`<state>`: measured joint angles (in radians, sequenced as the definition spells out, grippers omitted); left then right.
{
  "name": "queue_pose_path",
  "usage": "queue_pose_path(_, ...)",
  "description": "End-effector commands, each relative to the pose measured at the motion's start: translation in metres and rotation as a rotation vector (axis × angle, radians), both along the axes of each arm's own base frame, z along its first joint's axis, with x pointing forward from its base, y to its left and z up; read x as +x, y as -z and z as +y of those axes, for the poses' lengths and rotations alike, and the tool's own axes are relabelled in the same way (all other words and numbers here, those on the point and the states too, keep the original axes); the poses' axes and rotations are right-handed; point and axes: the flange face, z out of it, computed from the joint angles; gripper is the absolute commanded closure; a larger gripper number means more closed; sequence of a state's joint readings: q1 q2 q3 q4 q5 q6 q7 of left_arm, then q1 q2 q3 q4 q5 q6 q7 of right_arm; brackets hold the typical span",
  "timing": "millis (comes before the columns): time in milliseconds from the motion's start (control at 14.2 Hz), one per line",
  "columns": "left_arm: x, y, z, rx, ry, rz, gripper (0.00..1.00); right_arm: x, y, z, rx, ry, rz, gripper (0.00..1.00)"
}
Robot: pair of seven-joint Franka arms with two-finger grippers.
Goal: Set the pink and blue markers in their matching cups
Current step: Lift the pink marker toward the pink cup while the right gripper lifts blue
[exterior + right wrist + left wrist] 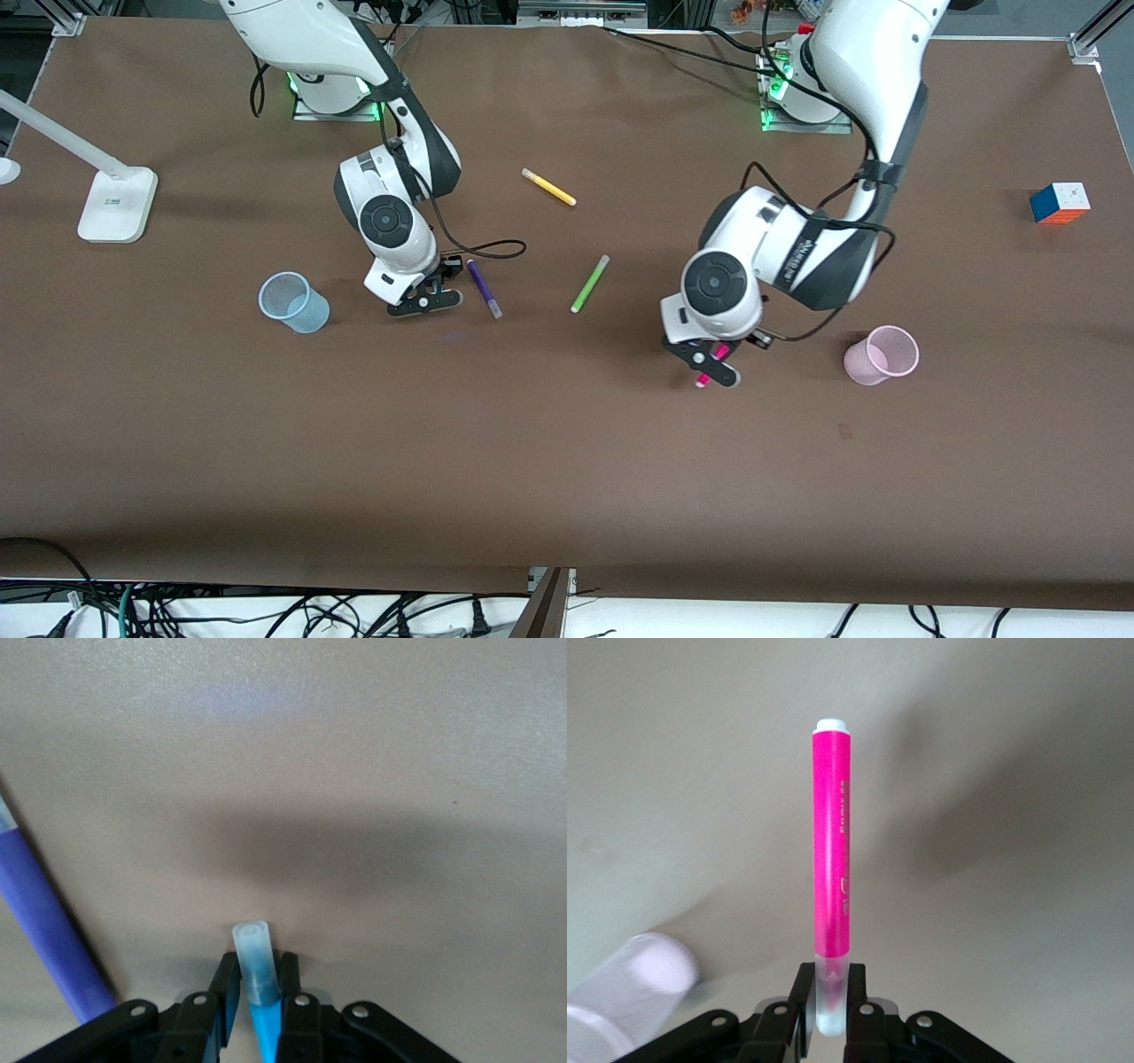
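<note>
My left gripper (714, 364) is shut on the pink marker (720, 353) well above the table, beside the pale pink cup (880, 355). In the left wrist view the fingers (801, 997) clamp the pink marker (832, 850) at its pale cap, and the pink cup (631, 992) shows at the edge. My right gripper (426, 299) is low over the table between the pale blue cup (294, 302) and a purple pen. In the right wrist view it (259, 981) is closing on the blue marker (254, 967) at the cap's joint. The blue marker is hidden in the front view.
A purple pen (485, 289) lies right beside my right gripper and also shows in the right wrist view (44, 921). A green pen (590, 283) and a yellow pen (548, 187) lie mid-table. A colour cube (1060, 203) sits toward the left arm's end, a white lamp base (117, 204) toward the right arm's.
</note>
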<state>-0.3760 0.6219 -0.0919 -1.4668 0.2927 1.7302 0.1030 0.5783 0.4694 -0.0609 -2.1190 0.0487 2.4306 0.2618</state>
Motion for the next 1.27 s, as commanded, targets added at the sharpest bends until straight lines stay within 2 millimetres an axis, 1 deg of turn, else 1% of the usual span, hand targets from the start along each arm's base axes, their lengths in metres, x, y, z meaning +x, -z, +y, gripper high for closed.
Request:
queue_pose_path(0,0.016,-0.013,0.051,0.06,0.125,0.13,1.0,-0.005,0.001,0.001,0.014,0.008,-0.007,0.96)
queue_pose_path(71,0.017,-0.016,0.066,0.09,0.127,0.16,1.0,-0.003,-0.004,0.002,0.019,0.01,-0.015,1.0)
queue_pose_path(141,0.017,-0.017,0.078,0.138,0.122,0.182,1.0,0.001,-0.014,0.005,0.03,0.003,-0.029,1.0)
queue_pose_path(282,0.016,-0.022,0.097,0.236,0.188,0.248,1.0,0.014,-0.049,0.008,0.062,-0.004,-0.081,1.0)
queue_pose_path(353,0.02,-0.024,0.113,0.265,0.226,0.28,1.0,0.019,-0.065,0.008,0.077,-0.011,-0.106,1.0)
queue_pose_path(424,0.026,-0.026,0.135,0.281,0.26,0.31,1.0,0.025,-0.083,0.006,0.095,-0.047,-0.134,1.0)
queue_pose_path(565,0.035,-0.03,0.169,0.303,0.336,0.372,1.0,0.037,-0.112,-0.014,0.104,-0.176,-0.148,1.0)
queue_pose_path(635,0.037,-0.031,0.178,0.314,0.361,0.39,1.0,0.04,-0.125,-0.025,0.105,-0.232,-0.143,1.0)
queue_pose_path(776,0.042,-0.034,0.201,0.359,0.358,0.397,1.0,0.043,-0.154,-0.047,0.112,-0.35,-0.125,1.0)
queue_pose_path(847,0.043,-0.033,0.215,0.366,0.342,0.402,1.0,0.045,-0.167,-0.053,0.118,-0.407,-0.112,1.0)
queue_pose_path(918,0.045,-0.031,0.229,0.366,0.327,0.404,1.0,0.045,-0.175,-0.059,0.124,-0.464,-0.085,1.0)
queue_pose_path(988,0.044,-0.027,0.236,0.364,0.318,0.415,1.0,0.049,-0.183,-0.07,0.13,-0.539,-0.072,1.0)
queue_pose_path(1059,0.042,-0.022,0.239,0.361,0.315,0.427,1.0,0.052,-0.188,-0.08,0.136,-0.621,-0.068,1.0)
queue_pose_path(1200,0.035,0.002,0.239,0.355,0.31,0.462,1.0,0.059,-0.194,-0.101,0.199,-0.776,-0.077,1.0)
